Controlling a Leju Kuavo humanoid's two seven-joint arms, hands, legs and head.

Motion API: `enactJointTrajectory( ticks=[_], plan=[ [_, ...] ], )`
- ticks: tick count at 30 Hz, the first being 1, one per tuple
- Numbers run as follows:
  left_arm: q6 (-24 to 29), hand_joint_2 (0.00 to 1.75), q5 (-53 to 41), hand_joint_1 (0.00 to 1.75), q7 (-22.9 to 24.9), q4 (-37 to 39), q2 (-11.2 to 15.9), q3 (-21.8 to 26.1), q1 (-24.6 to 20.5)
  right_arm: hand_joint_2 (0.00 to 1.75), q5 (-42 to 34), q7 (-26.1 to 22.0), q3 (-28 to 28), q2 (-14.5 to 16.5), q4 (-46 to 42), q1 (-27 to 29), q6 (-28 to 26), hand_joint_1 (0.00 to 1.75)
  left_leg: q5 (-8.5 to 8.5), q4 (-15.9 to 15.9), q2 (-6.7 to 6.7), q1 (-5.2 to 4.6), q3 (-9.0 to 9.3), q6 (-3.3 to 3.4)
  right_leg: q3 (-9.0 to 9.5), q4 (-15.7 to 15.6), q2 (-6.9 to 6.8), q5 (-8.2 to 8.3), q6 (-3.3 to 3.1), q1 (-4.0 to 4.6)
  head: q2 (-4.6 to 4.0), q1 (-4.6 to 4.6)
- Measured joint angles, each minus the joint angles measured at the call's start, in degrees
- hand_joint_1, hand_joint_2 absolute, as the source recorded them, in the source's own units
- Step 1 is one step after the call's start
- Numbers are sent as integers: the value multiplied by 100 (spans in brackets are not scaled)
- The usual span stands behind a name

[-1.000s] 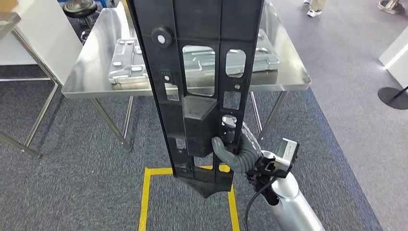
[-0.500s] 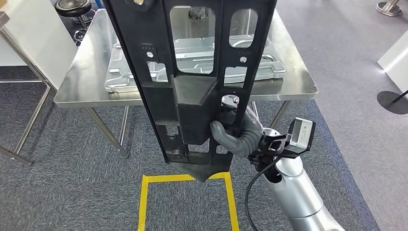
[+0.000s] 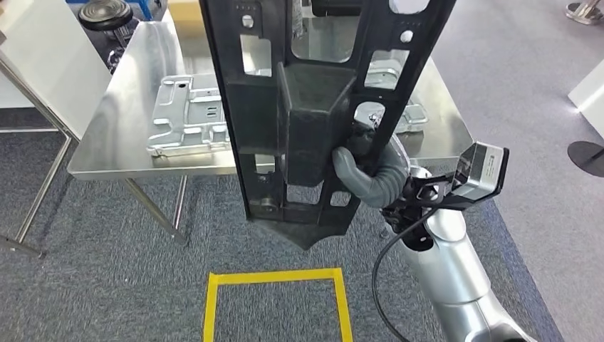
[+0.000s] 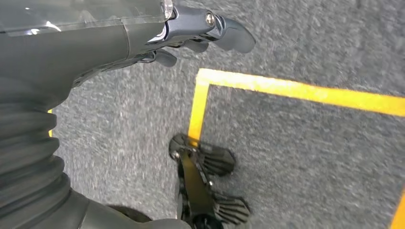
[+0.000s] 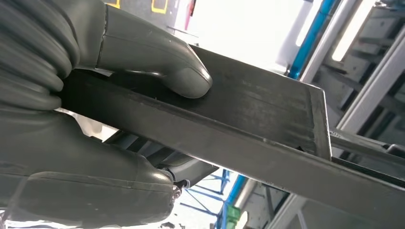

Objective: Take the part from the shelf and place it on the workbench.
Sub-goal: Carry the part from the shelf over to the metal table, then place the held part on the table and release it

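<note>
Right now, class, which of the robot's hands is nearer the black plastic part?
Right. The right hand grips the black plastic part; the left hand hangs low over the carpet, holding nothing.

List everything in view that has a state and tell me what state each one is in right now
Black part: upright, held off the floor in front of the workbench.
Right robot hand: grips the black part, thumb pressed on its face.
Left robot hand: holds nothing, hangs above the carpet; fingers too little seen to judge.
Workbench: carries a flat metal panel.
Metal panel: lying flat on the workbench, untouched.
</note>
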Motion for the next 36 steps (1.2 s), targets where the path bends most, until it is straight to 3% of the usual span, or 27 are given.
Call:
enactJointTrajectory(
  ticks=[3, 5, 6, 7, 8, 10, 11, 14, 16, 18, 19, 20, 21, 23, 24, 25, 27, 29, 31, 34, 35, 36],
  plan=[
    [-2, 175, -3, 0, 0, -1, -5, -1, -16, 175, -31, 3, -17, -8, 13, -8, -7, 175, -354, 1001, 9, 32, -642, -54, 148, -28, -4, -112, -38, -11, 1, -10],
    [6, 175, 4, 0, 8, -1, -4, 1, -2, 175, -44, 5, -17, -20, 37, 15, -7, 175, -514, 1274, 11, 52, -972, -82, 256, -24, 4, -213, -24, -18, 0, -9],
    [13, 175, 12, 0, 11, -1, -4, 3, 5, 175, -50, 5, -17, -25, 53, 24, -7, 175, -413, 1127, 13, 62, -1004, -93, 328, -19, 7, -271, -10, -24, 0, -10],
    [21, 175, 22, 0, 13, -1, -4, 5, 10, 175, -56, 5, -17, -27, 69, 28, -8, 175, -172, 815, 17, 73, -960, -98, 406, -11, 9, -335, 8, -31, -1, -9],
    [29, 175, 31, 0, 13, -1, -4, 8, 15, 175, -61, 4, -17, -28, 88, 28, -8, 175, 174, 419, 24, 83, -884, -98, 479, -1, 8, -402, 31, -34, -1, -10],
    [46, 175, 43, 0, 15, -1, -4, 17, 21, 175, -68, 2, -16, -30, 128, 27, -12, 175, 609, -106, 38, 74, -766, -65, 573, 33, 16, -515, 93, -25, -1, -8],
    [55, 175, 45, 0, 16, -1, -4, 24, 26, 175, -69, 1, -15, -30, 148, 26, -16, 175, 691, -187, 42, 64, -748, -35, 590, 45, 20, -559, 128, -18, -1, -6],
    [74, 175, 53, 0, 10, -1, -5, 52, 26, 175, -90, -3, -16, -30, 179, 14, -35, 175, 661, -184, 30, 59, -700, 67, 607, 83, 18, -670, 225, -29, 0, 0],
    [77, 175, 51, 0, 2, -1, -5, 70, 16, 175, -120, -8, -22, -30, 184, -1, -43, 175, 617, -212, 29, 74, -634, 133, 422, 476, 6, -861, 285, -46, 1, 18],
    [78, 175, 49, 0, -3, -1, -3, 91, 7, 175, -146, -10, -30, -32, 201, 3, -54, 175, 555, -216, 29, 69, -585, 172, -70, 1287, -3, -1124, 325, -56, 1, 35],
    [79, 175, 49, 0, -4, -1, -3, 101, 5, 175, -154, -10, -32, -34, 213, 15, -60, 175, 522, -216, 26, 64, -558, 177, -328, 1634, -4, -1179, 334, -59, 1, 37],
    [80, 175, 49, 0, -4, -1, -2, 107, 7, 175, -158, -9, -32, -36, 226, 27, -64, 175, 486, -216, 22, 58, -520, 180, -506, 1797, -4, -1120, 331, -60, 1, 39],
    [81, 175, 49, 0, -4, -1, -2, 110, 11, 175, -160, -9, -33, -37, 237, 35, -66, 175, 446, -215, 16, 51, -469, 179, -566, 1721, -4, -933, 315, -58, 1, 41],
    [82, 175, 50, 0, -4, -1, -4, 113, 16, 175, -162, -9, -37, -38, 246, 35, -68, 175, 356, -221, 5, 37, -345, 170, -390, 996, -5, -346, 238, -31, 1, 42],
    [83, 175, 52, 0, -4, -1, -10, 113, 14, 175, -164, -9, -40, -38, 249, 31, -68, 175, 313, -224, 2, 23, -293, 154, -259, 628, -7, -134, 187, -7, 1, 31],
    [83, 175, 55, 0, -2, -1, -16, 114, 7, 175, -166, -8, -42, -38, 252, 21, -68, 175, 278, -229, -2, 15, -262, 133, -158, 350, -13, -30, 142, 14, 1, 27],
    [85, 175, 62, 0, 2, -1, -25, 115, -6, 175, -168, -3, -44, -38, 258, 6, -68, 175, 236, -252, 1, 9, -238, 78, -80, 180, -16, -57, 85, 42, 0, 16],
    [89, 175, 70, 0, 3, -2, -17, 116, -13, 175, -168, 0, -45, -34, 258, -2, -68, 175, 199, -277, 11, 8, -203, 21, -19, 94, -8, -86, 57, 14, 0, 18],
    [91, 175, 79, 0, 1, -5, -8, 117, -21, 175, -169, -1, -45, -25, 257, -15, -68, 175, 71, -37, 17, 8, -297, -37, 93, -4, -15, -106, 24, -28, 0, 9],
    [90, 175, 95, 0, 1, -7, -3, 120, -9, 175, -169, -1, -43, -14, 270, -23, -67, 175, -277, 1043, 19, 39, -939, -101, 221, -37, -33, -189, -13, -31, -1, -2],
    [86, 175, 97, 0, 1, -6, -3, 122, 3, 175, -168, -1, -41, -13, 280, -14, -67, 175, -277, 1287, 19, 47, -1130, -117, 263, -33, -32, -229, -13, -31, -1, -4],
    [83, 175, 98, 0, 1, -6, -3, 124, 15, 175, -168, -1, -39, -12, 289, -4, -66, 175, -162, 1326, 20, 56, -1226, -129, 311, -25, -28, -273, -7, -33, 0, -3]
  ],
)
